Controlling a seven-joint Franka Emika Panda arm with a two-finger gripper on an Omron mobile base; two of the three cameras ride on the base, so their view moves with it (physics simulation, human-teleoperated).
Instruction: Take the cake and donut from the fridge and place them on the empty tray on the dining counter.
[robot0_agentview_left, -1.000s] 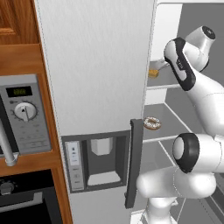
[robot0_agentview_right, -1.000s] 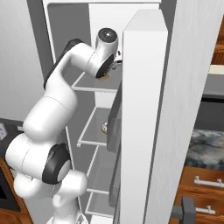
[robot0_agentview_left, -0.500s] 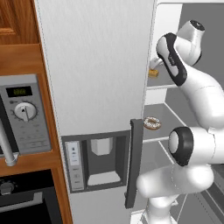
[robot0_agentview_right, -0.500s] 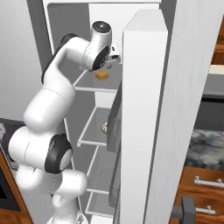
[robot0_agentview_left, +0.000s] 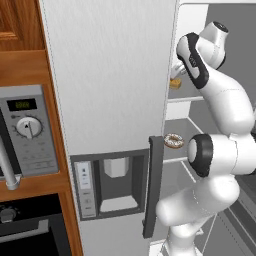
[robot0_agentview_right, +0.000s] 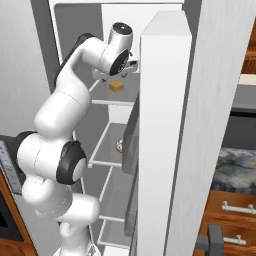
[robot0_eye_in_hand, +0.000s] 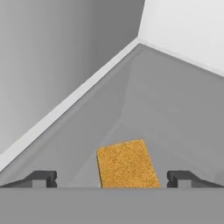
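Observation:
The fridge (robot0_agentview_left: 110, 75) has its right half open. The cake (robot0_eye_in_hand: 127, 164), a small flat tan square, lies on the upper shelf (robot0_agentview_right: 107, 100). It also shows as the cake (robot0_agentview_left: 175, 84) and the cake (robot0_agentview_right: 116, 86). My gripper (robot0_eye_in_hand: 111, 179) is open just above it, one dark fingertip (robot0_eye_in_hand: 41, 178) on each side, with no contact visible. The gripper (robot0_agentview_right: 119, 75) hangs over the shelf from the bent white arm. One shelf lower sits the donut (robot0_agentview_left: 173, 140), a pale sprinkled ring, and the donut (robot0_agentview_right: 120, 145) is partly hidden by the door. The tray and dining counter are out of view.
The open fridge door (robot0_agentview_right: 165, 125) stands close on the arm's right. A silver oven panel with a dial (robot0_agentview_left: 25, 130) sits in wooden cabinets to the left. Wooden drawers (robot0_agentview_right: 230, 205) under a dark speckled top (robot0_agentview_right: 235, 167) are at the far right. Lower fridge shelves (robot0_agentview_right: 112, 200) look bare.
The arm has swung further into the fridge, bringing the hand closer over the cake on the upper shelf. The jaws have stayed open. Cake and donut have not moved.

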